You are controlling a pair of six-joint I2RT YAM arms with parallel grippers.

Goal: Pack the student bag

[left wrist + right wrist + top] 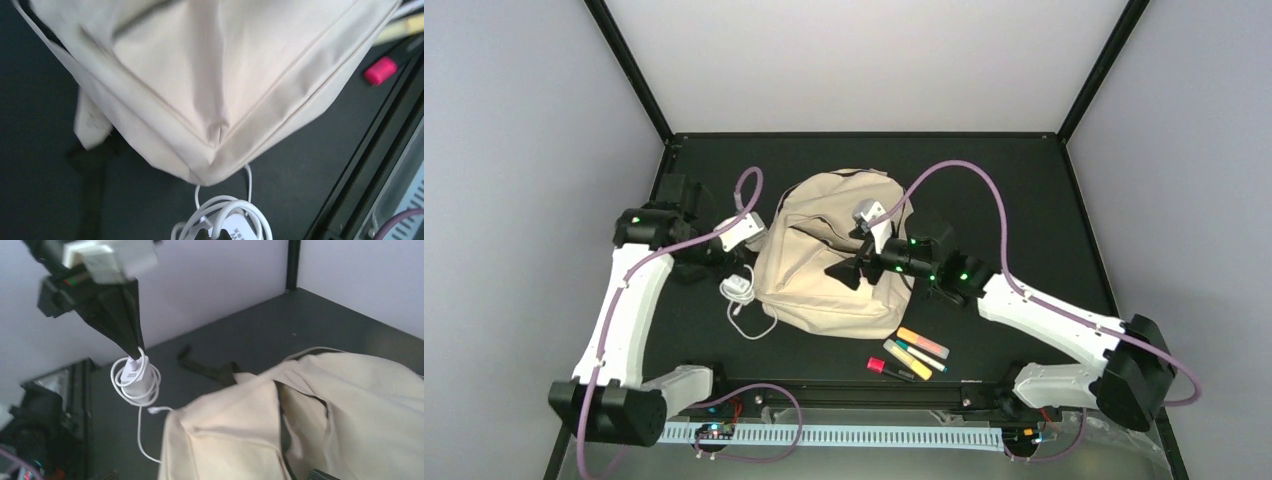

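My soft cream-beige fabric backpack (834,255) lies flat just beside my left gripper (134,354) and right under my right gripper (849,270). The right one's jaws are spread wide over the front, I'd guess to grab the opening. The left one is pinched tight on the small white plastic charger block (134,376), and the thin white cable (142,440) trails off below it.

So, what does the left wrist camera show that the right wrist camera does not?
Only the left wrist view shows the pink marker. Only the right wrist view shows the left gripper from the side, shut on the charger, and a dark gap in the bag. Both show the bag and the charger with its cable.
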